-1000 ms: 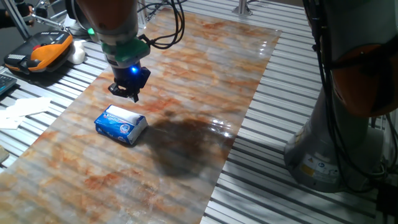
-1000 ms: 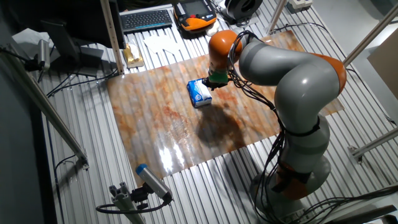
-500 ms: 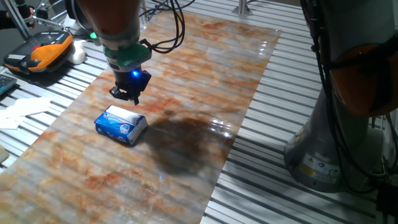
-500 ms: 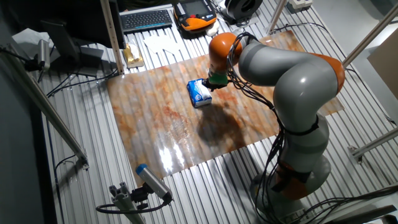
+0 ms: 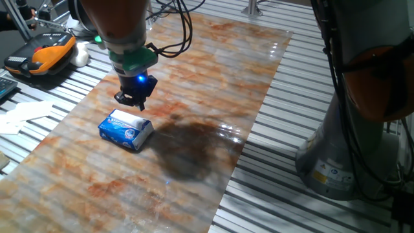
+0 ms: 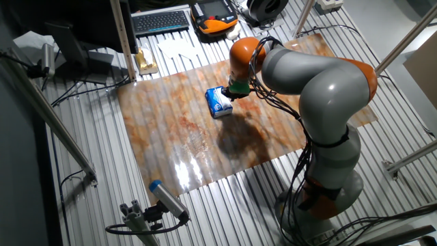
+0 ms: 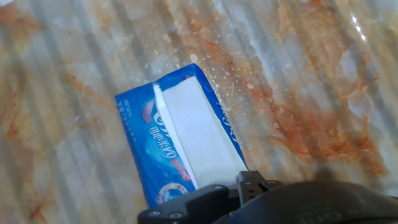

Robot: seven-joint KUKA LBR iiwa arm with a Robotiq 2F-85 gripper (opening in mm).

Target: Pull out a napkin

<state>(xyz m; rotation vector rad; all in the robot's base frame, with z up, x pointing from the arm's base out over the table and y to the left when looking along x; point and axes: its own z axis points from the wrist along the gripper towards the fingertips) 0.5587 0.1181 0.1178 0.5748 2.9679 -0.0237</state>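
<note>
A small blue-and-white tissue pack (image 5: pixel 125 129) lies on the marbled board (image 5: pixel 213 77); it also shows in the other fixed view (image 6: pixel 218 102). In the hand view the pack (image 7: pixel 149 140) is open on top and a white napkin (image 7: pixel 196 134) shows flat in its opening. No napkin lies outside the pack. My gripper (image 5: pixel 132 99) hovers over the pack, a little above the board, with its fingers close together and nothing between them. It shows in the other fixed view (image 6: pixel 232 92) and at the bottom edge of the hand view (image 7: pixel 249 182).
An orange-and-black handset (image 5: pixel 42 55) and flat white papers (image 5: pixel 26 111) lie on the grey slats left of the board. A keyboard (image 6: pixel 160 20) sits at the back. The arm's base (image 5: pixel 349 149) stands right of the board.
The hand has shifted only very slightly above the pack's far end. The pack has not moved.
</note>
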